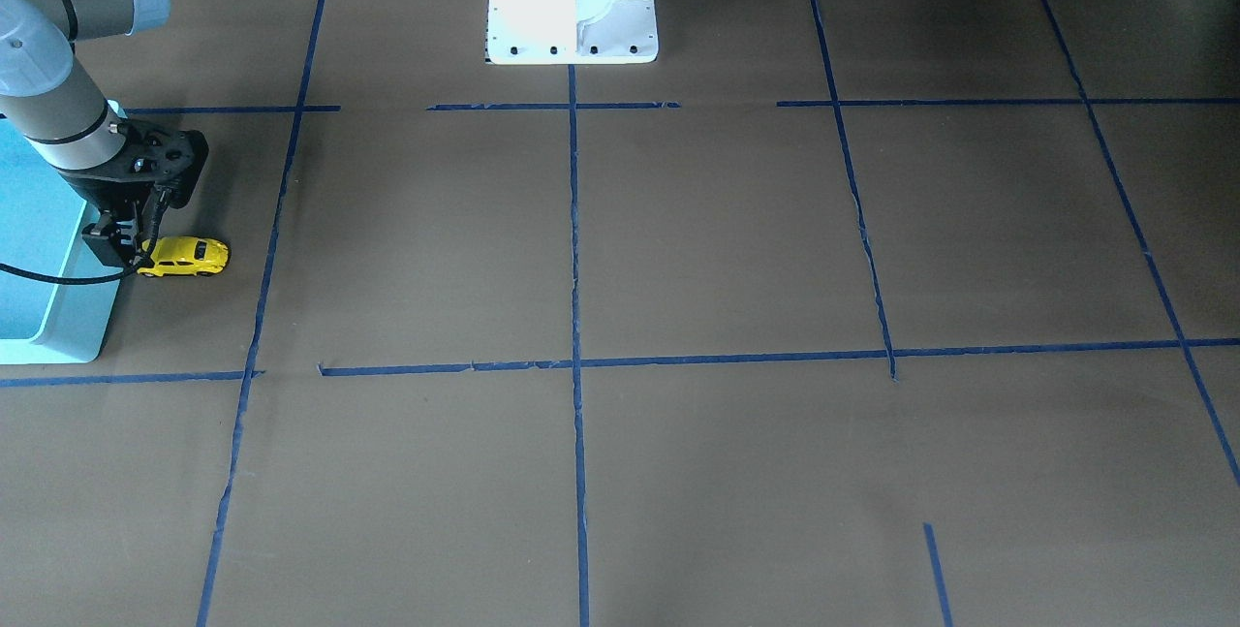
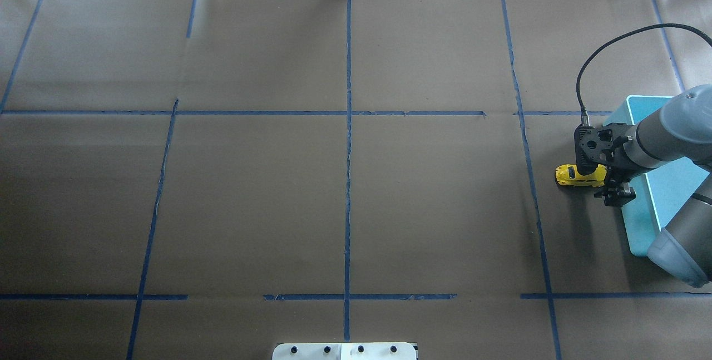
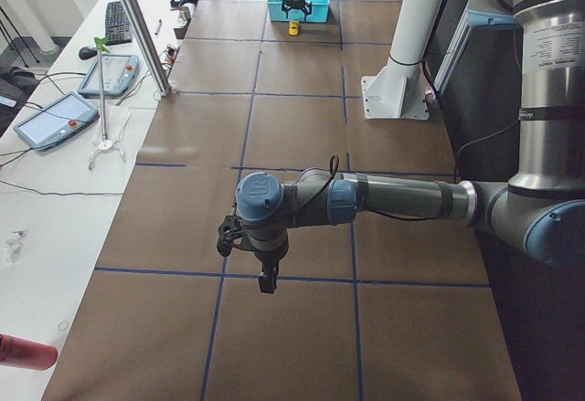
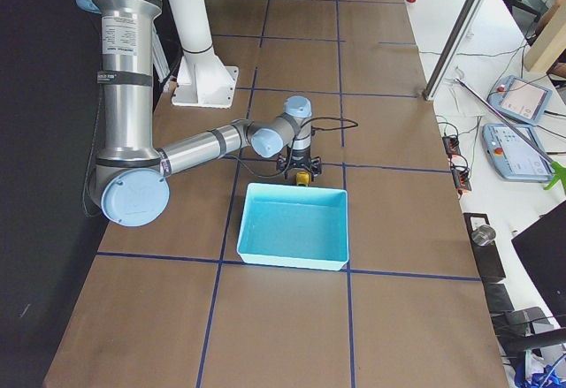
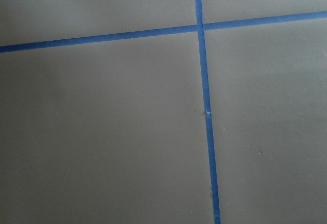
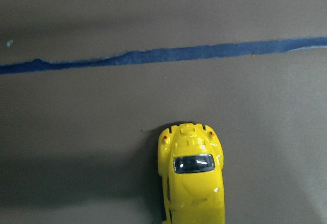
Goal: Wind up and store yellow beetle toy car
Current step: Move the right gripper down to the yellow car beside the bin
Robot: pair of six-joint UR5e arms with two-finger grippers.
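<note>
The yellow beetle toy car [image 1: 184,256] sits on its wheels on the brown worktop [image 1: 678,239], at the left edge of the front-facing view. It is just beside the light blue bin [image 1: 48,341] and outside it.

In the overhead view the car [image 2: 578,176] lies at the right side of the frame. It runs left to right, and its right end is tucked under the black wrist parts of the right arm. The right hand [image 1: 121,247] points down at the bin-side end of the car. Overhead it [image 2: 616,196] shows at the bin's edge [image 2: 639,226]. Its fingers are apart, not clamped on the car.

The right wrist view looks straight down on the car [image 6: 191,178] in the lower middle. The dark window faces up and the body runs off the bottom edge. 1 strip of blue tape [image 6: 153,55] crosses the frame above it.

In the right side view the car [image 4: 303,178] is just beyond the far wall of the bin [image 4: 292,260], with the right hand [image 4: 301,167] over it.

The left hand [image 3: 265,278] hangs pointing down over the worktop in the lower middle of the left side view. It is well apart from the car [image 3: 293,28] at the top of that frame. I cannot tell whether its fingers are apart or together. Its wrist view holds only worktop, with 2 tape strips crossing in the upper right.

The robot's white base [image 1: 572,26] stands at the top middle of the front-facing view.
</note>
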